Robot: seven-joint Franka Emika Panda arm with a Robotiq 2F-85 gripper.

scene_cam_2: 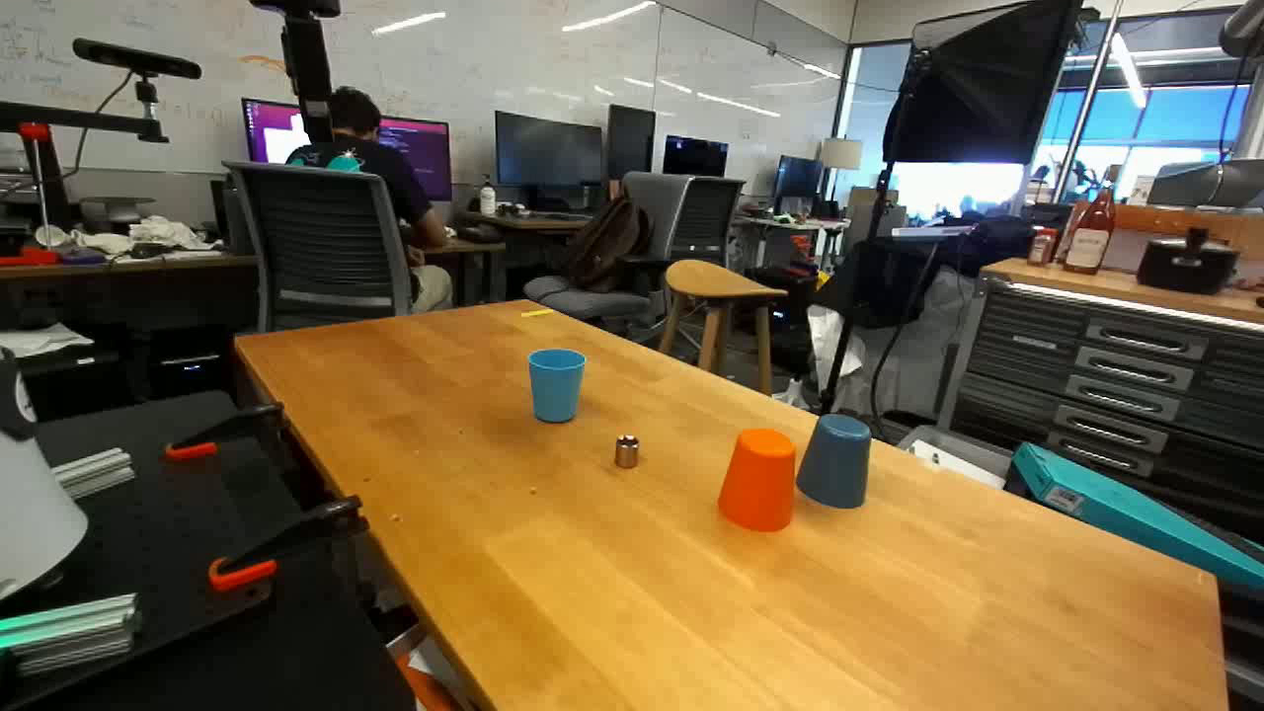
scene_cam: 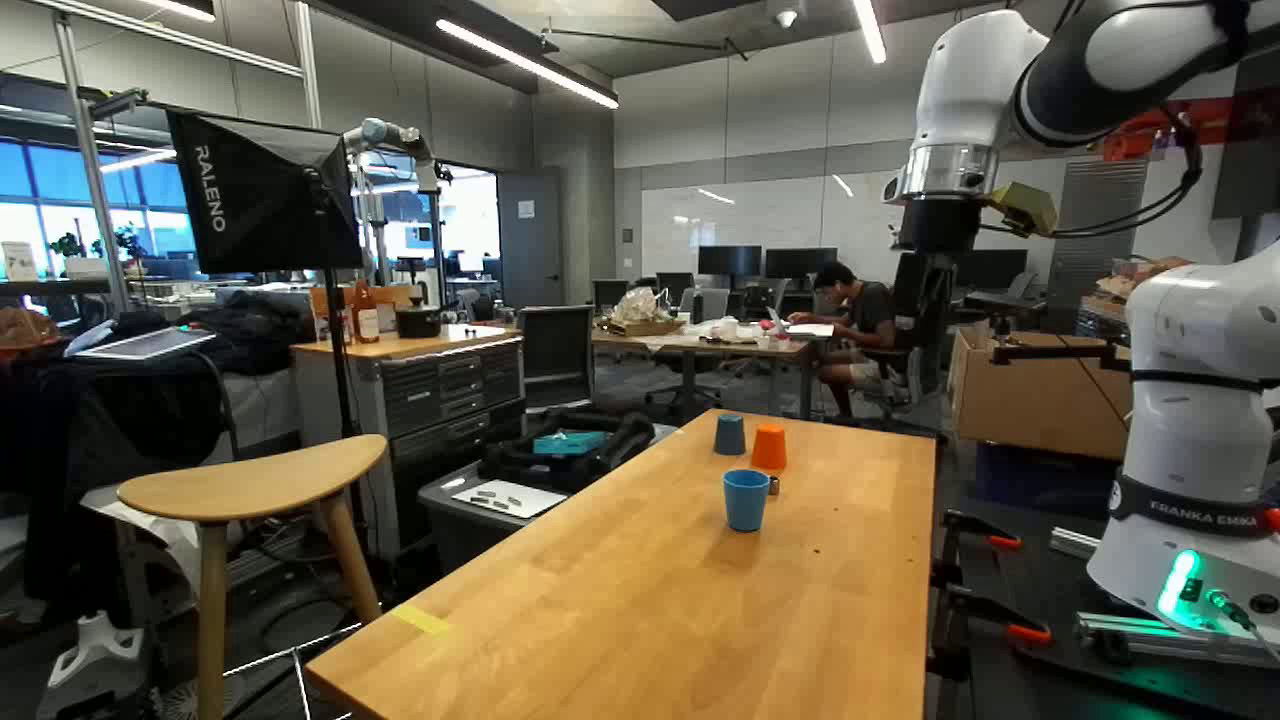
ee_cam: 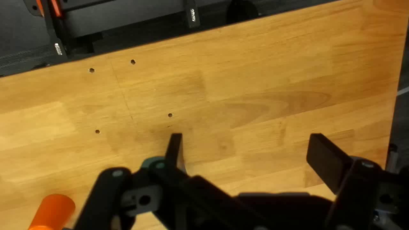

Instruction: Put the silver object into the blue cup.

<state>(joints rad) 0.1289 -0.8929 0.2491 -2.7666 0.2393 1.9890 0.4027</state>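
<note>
One pincer (ee_cam: 247,153) stands jaws apart; the wrist view crops the orange cup (ee_cam: 53,209). On the tabletop (scene_cam: 790,620) we locate the silver object (scene_cam: 774,486) near the upright blue cup (scene_cam: 745,503), partly hidden by it in an exterior view.

this looks like a robotics lab that shares its room with an office. a white robot arm (scene_cam: 1195,330) lettered "franka emika" stands beside a wooden bench (scene_cam: 640,630), with orange-and-black clamps (scene_cam_2: 242,575) along the edge and metal rails (scene_cam_2: 94,472) lying near that arm. a camera (scene_cam_2: 136,59) sits on a bracket (scene_cam_2: 69,118), and a softbox light (scene_cam: 270,200) is set up on a stand (scene_cam: 334,310). the office half shows in a scribbled whiteboard (scene_cam_2: 533,64), several monitors (scene_cam_2: 548,148), mesh-backed chairs (scene_cam_2: 326,232) and, in an exterior view, a person (scene_cam: 868,305) bent over a desk (scene_cam: 720,349). a dark drawer cabinet (scene_cam_2: 1121,380) carries a bottle (scene_cam_2: 1090,235), and strip lights (scene_cam: 527,63) run along the ceiling (scene_cam: 620,25).
</note>
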